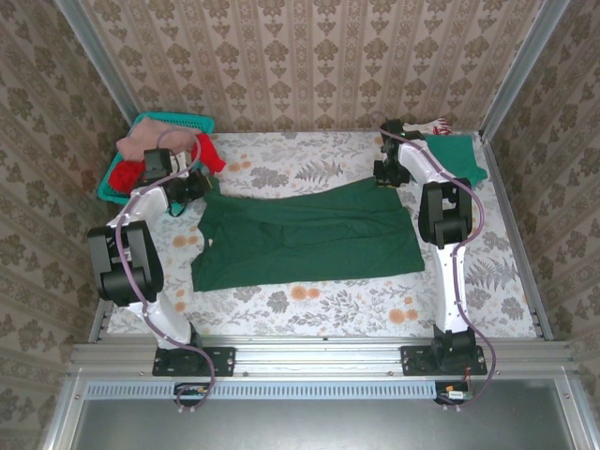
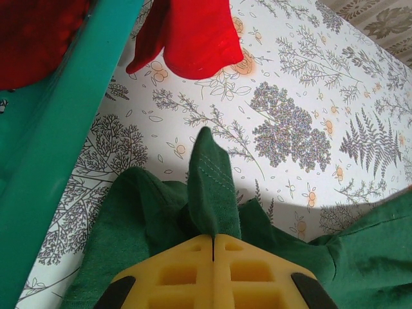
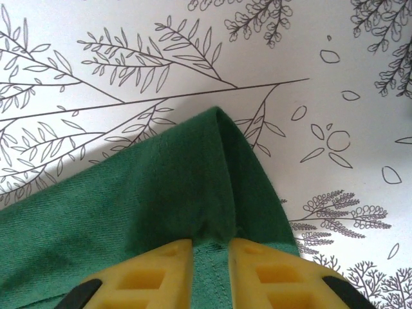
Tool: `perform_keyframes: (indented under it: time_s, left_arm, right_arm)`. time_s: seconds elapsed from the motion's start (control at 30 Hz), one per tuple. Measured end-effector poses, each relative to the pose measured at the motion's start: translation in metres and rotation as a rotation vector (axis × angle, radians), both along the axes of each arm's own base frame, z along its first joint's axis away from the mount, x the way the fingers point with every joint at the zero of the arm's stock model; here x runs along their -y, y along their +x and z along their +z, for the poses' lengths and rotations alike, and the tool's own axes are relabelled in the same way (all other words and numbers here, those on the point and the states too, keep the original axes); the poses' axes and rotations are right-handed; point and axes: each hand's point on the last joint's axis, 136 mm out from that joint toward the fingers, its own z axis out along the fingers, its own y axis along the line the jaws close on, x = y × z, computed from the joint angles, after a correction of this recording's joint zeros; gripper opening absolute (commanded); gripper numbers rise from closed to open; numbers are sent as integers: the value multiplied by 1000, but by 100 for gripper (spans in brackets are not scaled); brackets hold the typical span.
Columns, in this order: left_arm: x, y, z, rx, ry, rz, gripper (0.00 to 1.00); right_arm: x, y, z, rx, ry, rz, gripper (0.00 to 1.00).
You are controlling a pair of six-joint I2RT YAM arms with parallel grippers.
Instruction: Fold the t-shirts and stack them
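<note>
The dark green t-shirt lies spread — lengthwise left-right.

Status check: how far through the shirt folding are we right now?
Done: a teal-green shirt lies flat at the far right, seemingly folded. In hand: the dark green t-shirt is spread out, left tool pinching a far corner and right tool closing on the other. Remaining: fold it, then the red shirt and pink shirt at the basket.
</note>
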Motion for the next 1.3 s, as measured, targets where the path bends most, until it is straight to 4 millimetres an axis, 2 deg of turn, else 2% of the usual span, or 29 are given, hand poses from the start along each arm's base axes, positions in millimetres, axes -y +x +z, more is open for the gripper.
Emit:
perform_keyframes:
  time_s: [0.2, 0.53, 0.67, 0.83, 0.87, 0.9, 0.93, 1.07, 1.2, 1.3]
  left_arm:
    - [0, 0, 0, 0, 0, 0, 0]
    - [1, 0, 0, 0, -2, -2, 0]
    - [1, 0, 0, 0, -3, -3, 0]
    - [1, 2, 3, 8, -5, -5, 0]
    - [1, 2, 3, 8, -5, -5, 0]
    - [1, 1, 3, 8, -5, -6, 0]
    - [1, 2, 3, 7, -7, -7, 0]
    - [2, 3, 2, 5, -10, -10, 0]
    - [2, 4, -2, -3, -11, -10, 0]
    - [2, 4, -2, -5, -11, -9, 0]
  right_arm:
    - [0, 1, 1, 5, -2, 7, 0]
    - [1, 6, 13, 33, -9, 17, 0]
    - [1, 2, 39, 71, -6, 16, 0]
    - [1, 0, 82, 153, 2, 15, 0]
    - [1, 0, 87, 166, 3, 15, 2]
    - [1, -1, 89, 174, 4, 15, 22]
    - [1, -1, 89, 175, 6, 12, 33]
    - [2, 0, 75, 145, 1, 17, 45]
    - [1, 11, 42, 98, -9, 23, 48]
    - [2, 9, 14, 45, -14, 24, 49]
